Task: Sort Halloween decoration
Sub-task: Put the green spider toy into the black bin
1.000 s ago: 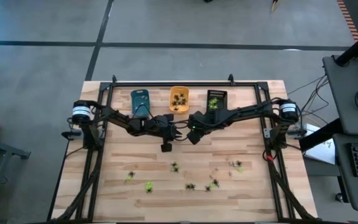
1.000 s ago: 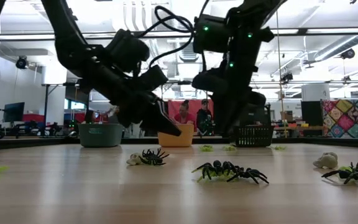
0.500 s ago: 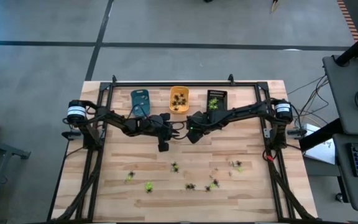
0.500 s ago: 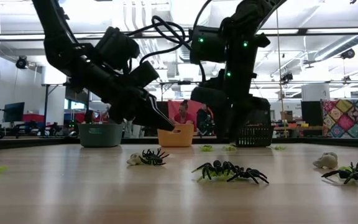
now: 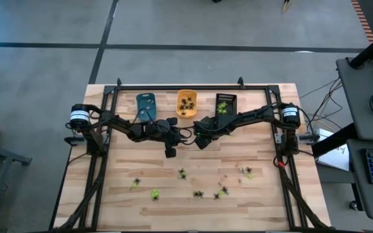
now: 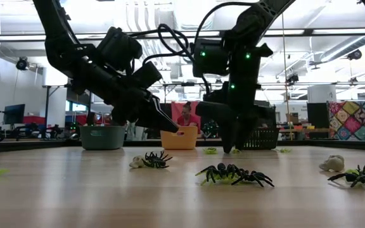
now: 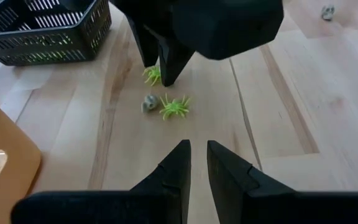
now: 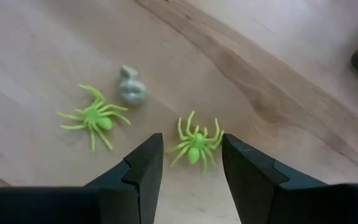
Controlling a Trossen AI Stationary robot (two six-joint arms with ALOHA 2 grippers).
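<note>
The right end effector (image 8: pixel 190 163) hung partly open straight above a yellow-green spider (image 8: pixel 196 141) lying between its fingers on the tabletop (image 8: pixel 278 81), while the left end effector (image 7: pixel 198 163), nearly closed and empty, stood farther off

Right gripper (image 8: pixel 190 163) dropped lower toward the bench (image 8: pixel 278 74) than a second ago; its fingers (image 8: pixel 143 168) spread wider and now straddle one yellow-green spider (image 8: pixel 196 142), not touching it. Right arm's base joint swung inward. Left gripper (image 7: pixel 195 163) pulled back slightly, away from the right fingers, early in the second; left base also shifted outward, then held. Left fingers unchanged, nearly together.
</note>
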